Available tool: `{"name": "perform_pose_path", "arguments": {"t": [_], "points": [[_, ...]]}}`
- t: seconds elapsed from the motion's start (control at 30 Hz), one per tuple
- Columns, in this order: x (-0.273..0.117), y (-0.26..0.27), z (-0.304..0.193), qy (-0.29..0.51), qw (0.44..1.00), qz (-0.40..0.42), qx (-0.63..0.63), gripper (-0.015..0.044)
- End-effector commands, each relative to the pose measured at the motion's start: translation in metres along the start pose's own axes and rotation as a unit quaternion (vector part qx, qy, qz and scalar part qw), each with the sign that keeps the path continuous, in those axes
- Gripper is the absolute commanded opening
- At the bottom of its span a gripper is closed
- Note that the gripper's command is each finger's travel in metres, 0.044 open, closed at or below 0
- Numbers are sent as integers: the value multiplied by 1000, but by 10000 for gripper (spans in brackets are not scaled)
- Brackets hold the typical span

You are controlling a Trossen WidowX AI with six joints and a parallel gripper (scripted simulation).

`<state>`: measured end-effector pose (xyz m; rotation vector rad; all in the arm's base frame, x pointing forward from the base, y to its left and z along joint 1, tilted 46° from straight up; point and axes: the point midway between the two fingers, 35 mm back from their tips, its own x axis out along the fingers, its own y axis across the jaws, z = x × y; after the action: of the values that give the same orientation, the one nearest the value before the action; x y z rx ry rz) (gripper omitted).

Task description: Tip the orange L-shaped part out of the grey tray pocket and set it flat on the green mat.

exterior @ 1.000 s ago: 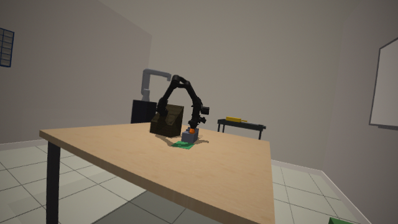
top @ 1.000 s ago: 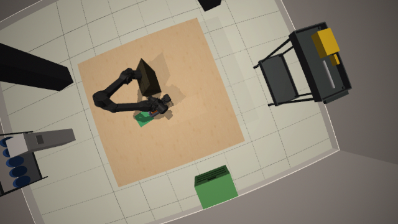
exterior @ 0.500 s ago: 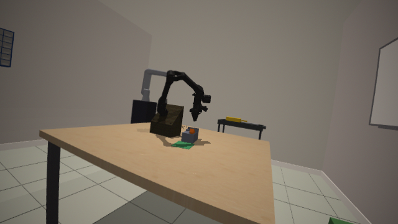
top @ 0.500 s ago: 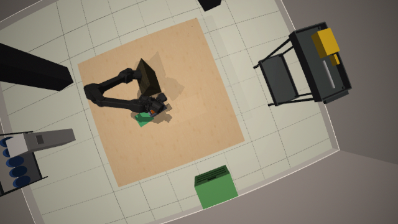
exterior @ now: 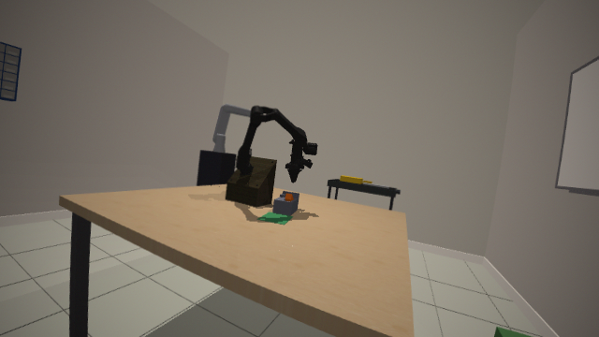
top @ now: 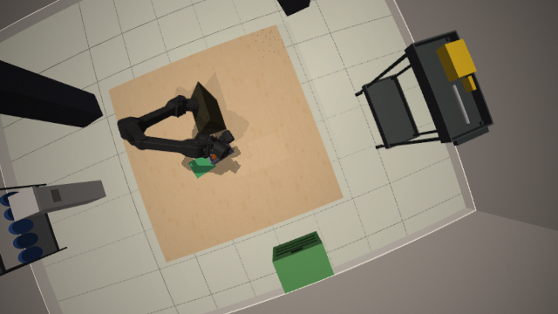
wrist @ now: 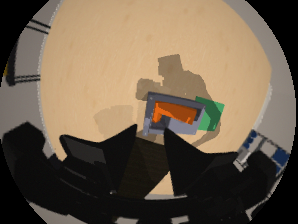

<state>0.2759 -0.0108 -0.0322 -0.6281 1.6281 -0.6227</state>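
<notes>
The part (top: 214, 156) (exterior: 289, 197) (wrist: 176, 112) is bright orange, the tray (exterior: 284, 206) (wrist: 150, 106) blue-grey and the mat (top: 201, 167) (exterior: 276, 218) (wrist: 210, 114) green. The arm (top: 163, 146) (exterior: 280, 118) and hand (exterior: 293, 173) (wrist: 150, 128) are black. The block (top: 207, 112) (exterior: 251, 185) is dark brown with wood grain. Pale tan covers the table (top: 261, 183) (exterior: 281, 253) (wrist: 100, 45), flecked with darker spots. The floor (top: 362, 205) (exterior: 449, 281) is pale grey-green, crossed by a grid of dark lines. A box (top: 459, 60) (exterior: 351, 180) is yellow; the cabinet (top: 303, 267) is green with dark stripes.
</notes>
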Motion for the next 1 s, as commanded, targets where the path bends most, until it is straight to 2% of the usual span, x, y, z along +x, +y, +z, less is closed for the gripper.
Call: {"name": "perform_pose_path", "arguments": {"t": [0.0,0.27,0.4,0.47,0.63,0.8,0.87,0.97], "points": [[0,0,0,-1,1000,0,-2,180],[0,0,0,-1,1000,0,-2,180],[-1,-8,2,0,996,0,85,280],[-1,-17,4,1,984,0,176,280],[-2,-43,7,3,904,-1,427,280],[-2,-70,9,4,759,-5,651,280],[-2,-77,8,4,713,-6,701,280],[-2,-78,8,4,707,-7,707,280]]}}
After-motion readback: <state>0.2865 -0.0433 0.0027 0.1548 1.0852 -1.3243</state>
